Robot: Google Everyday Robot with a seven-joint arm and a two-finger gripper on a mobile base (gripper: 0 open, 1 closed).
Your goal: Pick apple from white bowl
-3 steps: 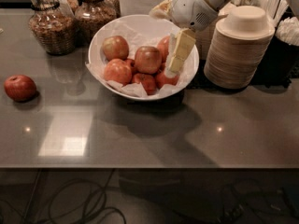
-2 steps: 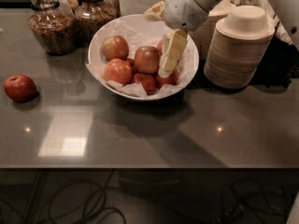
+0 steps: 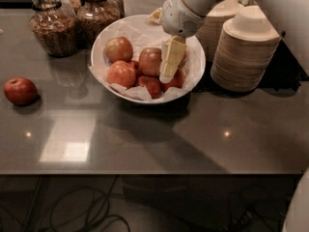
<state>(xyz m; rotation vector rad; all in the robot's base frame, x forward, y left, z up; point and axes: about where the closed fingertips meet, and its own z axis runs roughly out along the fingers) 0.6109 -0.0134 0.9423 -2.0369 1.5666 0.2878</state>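
Note:
The white bowl (image 3: 195, 57), lined with crinkled white paper, sits at the back middle of the dark table and holds several apples. The large orange-red apple (image 3: 149, 60) lies near the bowl's middle. Other red apples lie around it: one at the back left (image 3: 119, 49), one at the front left (image 3: 121, 74), and smaller ones in front (image 3: 150, 84). My gripper (image 3: 168, 75) reaches down from the upper right into the bowl. It hangs just right of the large apple, over a small apple (image 3: 176, 79).
A lone dark red apple (image 3: 20, 91) lies on the table (image 3: 154, 134) at the far left. Two glass jars (image 3: 50, 25) stand behind the bowl to the left. Two stacks of beige disposable bowls (image 3: 246, 50) stand right of the bowl.
My gripper has moved left and lower into the bowl, closer to the large apple. The apples have not moved.

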